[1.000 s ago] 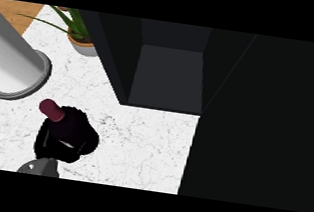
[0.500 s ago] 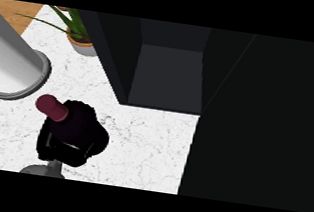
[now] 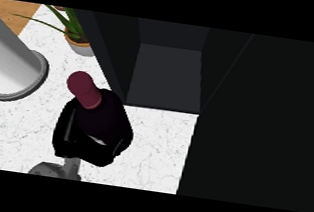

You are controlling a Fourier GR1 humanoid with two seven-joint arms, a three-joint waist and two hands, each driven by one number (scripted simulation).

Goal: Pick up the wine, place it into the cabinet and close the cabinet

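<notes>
Wine [image 3: 86,89]: left of centre, lifted over the counter [image 3: 8,127]; its maroon top and dark shoulder show, tilted toward the upper left, just outside the cabinet's lower left corner.
Left hand [image 3: 93,134]: fingers wrapped round the bottle's dark body, hiding most of it; grey wrist at the lower edge.
Cabinet [image 3: 168,79]: upper centre, open, its grey inside bare.
In the way: the cabinet's dark left wall [image 3: 111,56] stands between bottle and opening.
Dark panel [image 3: 269,124]: fills the right of the frame.
Grey cylinder [image 3: 2,61]: far left, near the bottle but apart.
Plant [image 3: 76,41]: upper left, beside the cabinet wall.
</notes>
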